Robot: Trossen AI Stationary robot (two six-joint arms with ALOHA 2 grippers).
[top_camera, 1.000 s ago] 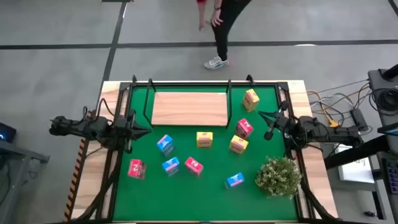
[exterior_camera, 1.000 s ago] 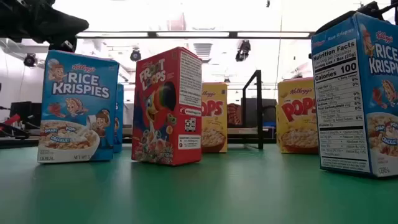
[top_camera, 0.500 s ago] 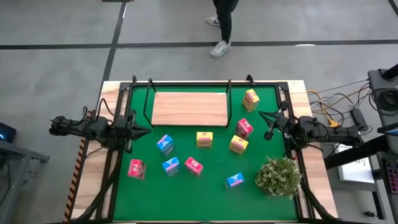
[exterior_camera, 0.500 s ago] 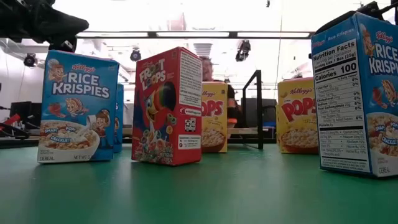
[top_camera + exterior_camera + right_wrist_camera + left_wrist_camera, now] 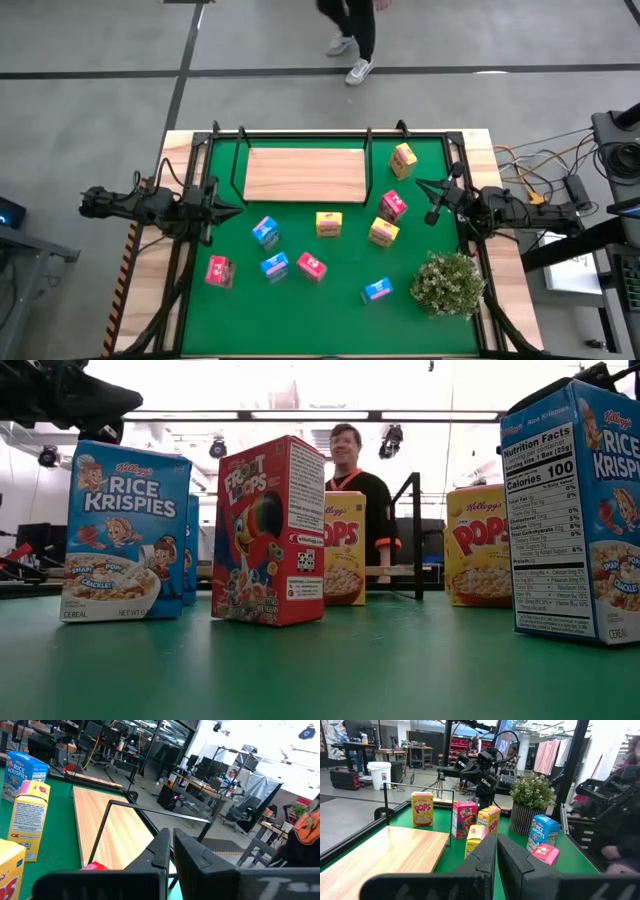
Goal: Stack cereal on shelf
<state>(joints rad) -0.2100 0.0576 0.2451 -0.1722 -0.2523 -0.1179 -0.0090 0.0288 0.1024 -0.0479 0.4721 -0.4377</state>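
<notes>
So the cereal cartons are all loose on the green mat [image 5: 330, 300] of the desk, none on the shelf [image 5: 305, 173], which lies bare between the two sets of jaws but farther back. Nearest the right jaws [image 5: 424, 198] there's a Froot Loops carton [image 5: 393, 205] just beside them, a yellow Pops carton [image 5: 384, 232] next to that, and another yellow Pops carton [image 5: 403, 158] by the shelf's right post. A third yellow carton [image 5: 328, 224] sits mid-mat. Near the left jaws [image 5: 232, 208] is a blue Rice Krispies carton [image 5: 265, 231], with another blue one [image 5: 274, 266] and two pink-red ones [image 5: 218, 271] [image 5: 312, 266] further toward the front. The last blue carton [image 5: 377, 290] sits beside the plant [image 5: 447, 283]. Both sets of jaws are pressed together, holding nothing, each hovering at its own edge of the mat. A person [image 5: 352, 485] stands behind the desk.
</notes>
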